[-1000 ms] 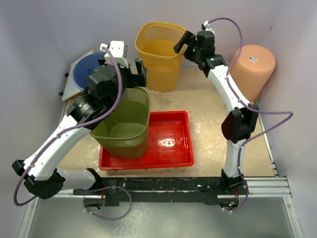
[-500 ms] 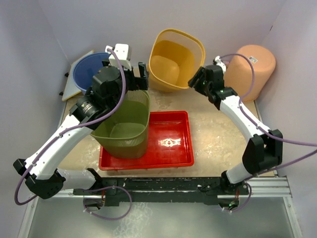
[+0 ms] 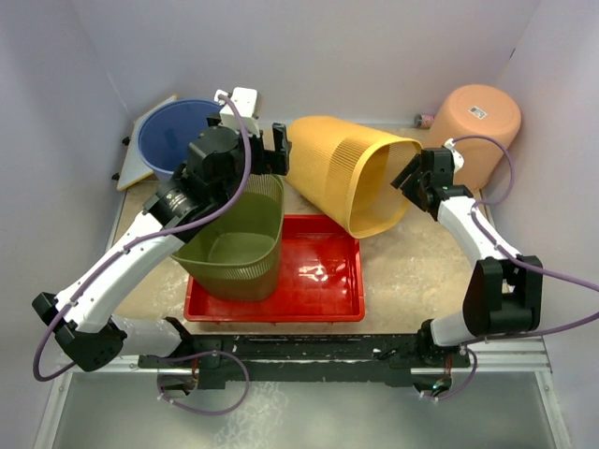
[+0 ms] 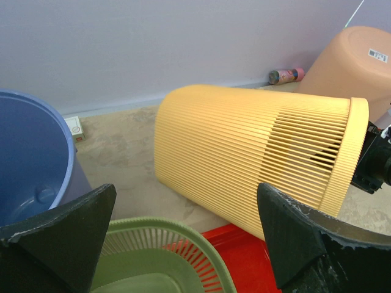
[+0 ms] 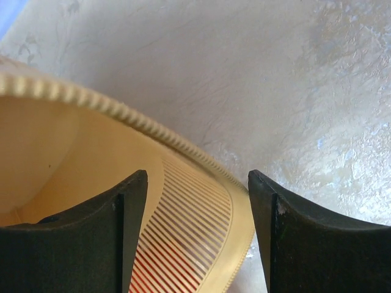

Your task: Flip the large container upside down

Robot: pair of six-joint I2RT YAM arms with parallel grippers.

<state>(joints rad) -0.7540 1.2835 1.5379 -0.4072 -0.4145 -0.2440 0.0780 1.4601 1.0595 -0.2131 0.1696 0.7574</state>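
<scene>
Two wide-spread hands, right hand (image 3: 410,178) astride the tipped yellow container (image 3: 342,173) rim, left hand (image 3: 253,140) aloft

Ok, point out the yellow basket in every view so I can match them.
Top external: yellow basket at centre, tipped on its side, mouth facing right.
Left wrist: yellow basket fills the middle, seen side-on.
Right wrist: yellow basket at lower left, only rim and inner wall showing.
Shared landmark: red tray under its lower rim, also at the bottom of the left wrist view.
</scene>
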